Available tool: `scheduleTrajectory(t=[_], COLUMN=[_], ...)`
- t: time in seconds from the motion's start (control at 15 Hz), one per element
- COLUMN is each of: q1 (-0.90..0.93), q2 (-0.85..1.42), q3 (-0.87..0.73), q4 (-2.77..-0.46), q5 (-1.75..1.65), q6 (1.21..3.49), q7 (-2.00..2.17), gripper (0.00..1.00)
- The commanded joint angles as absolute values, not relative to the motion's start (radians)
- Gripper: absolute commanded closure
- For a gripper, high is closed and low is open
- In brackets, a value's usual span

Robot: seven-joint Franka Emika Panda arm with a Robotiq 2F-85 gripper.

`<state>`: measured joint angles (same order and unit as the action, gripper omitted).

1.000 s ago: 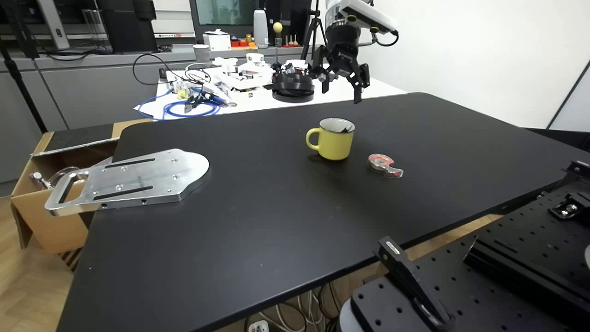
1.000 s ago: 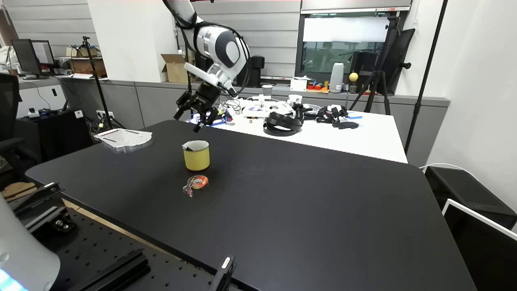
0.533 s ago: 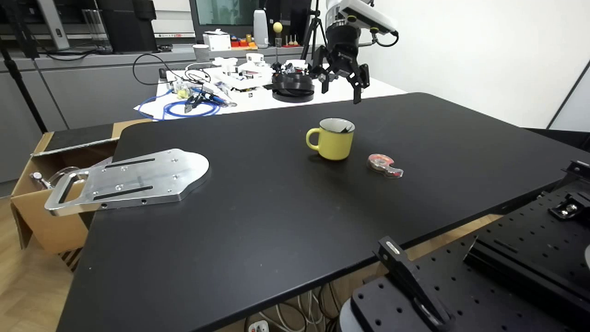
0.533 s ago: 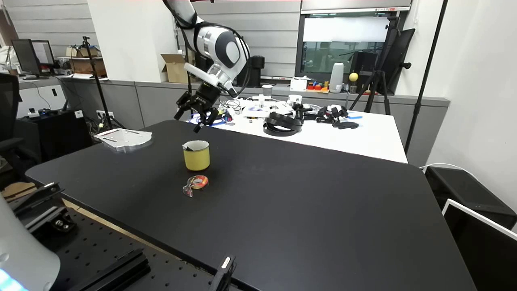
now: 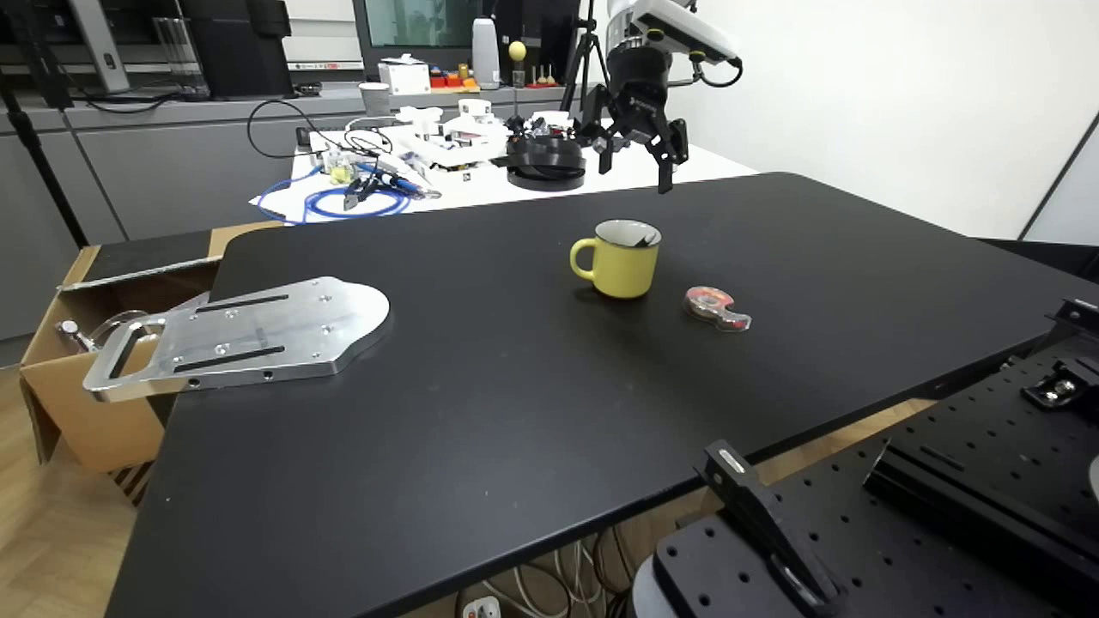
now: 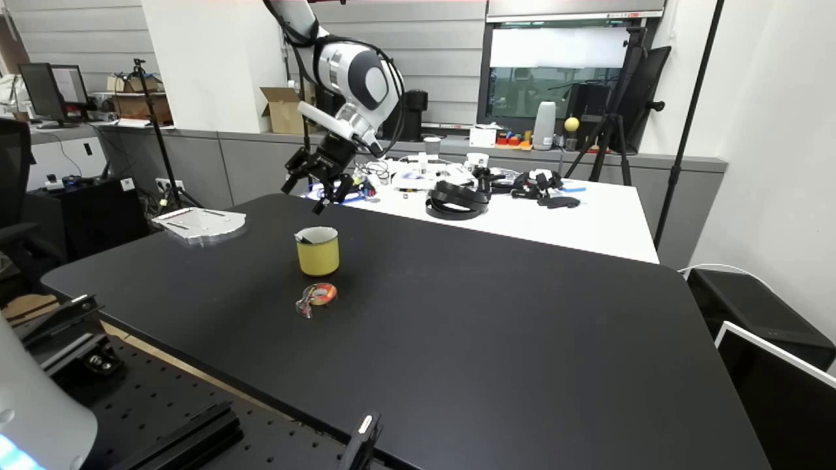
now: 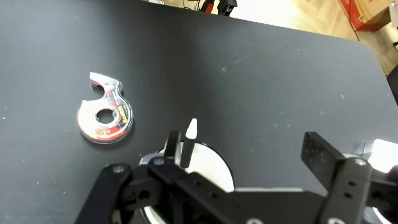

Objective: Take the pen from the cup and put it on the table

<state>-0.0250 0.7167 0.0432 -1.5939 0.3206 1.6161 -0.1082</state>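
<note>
Plainly, in an exterior view we see the yellow mug (image 5: 624, 268) standing upright on the black table (image 5: 481, 481), its handle turned towards the left edge. Across that edge lies a silver metal plate (image 5: 249, 330), its handle end jutting out above an open cardboard box (image 5: 94, 433). Higher than the mug, and set against the far edge as we look, the gripper (image 5: 635, 179) hangs with its fingers spread wide, holding nothing.

In an exterior view we have the robot arm (image 6: 346, 68) reaching down, the gripper apart from both mug and table. The mug stands closer to the left edge than the right; a tape dispenser (image 6: 316, 301) lies between it and the near edge, and beyond the far edge we see a cluttered white table (image 6: 607, 228).

In the wrist view we look down on the mug, partly hidden by the gripper. The pen (image 7: 189, 144) leans inside it, dark along the body and white at the tip, which pokes out past the black rim. The tape dispenser lies to the left, apart from the mug, and at upper right we find the table's rounded corner with wooden floor (image 7: 326, 20) beyond.
</note>
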Motion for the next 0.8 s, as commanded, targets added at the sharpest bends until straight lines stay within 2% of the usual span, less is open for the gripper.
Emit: scheduleTrajectory(t=[0.0,0.73], q1=[-0.031,-0.033], q2=[0.719,0.778], q3=[0.051,0.05], q4=[-1.591,-1.57], q5=[0.316,0.308], q6=[1.615,1.597], q7=[-0.105,-0.1], gripper=[0.0,0.0])
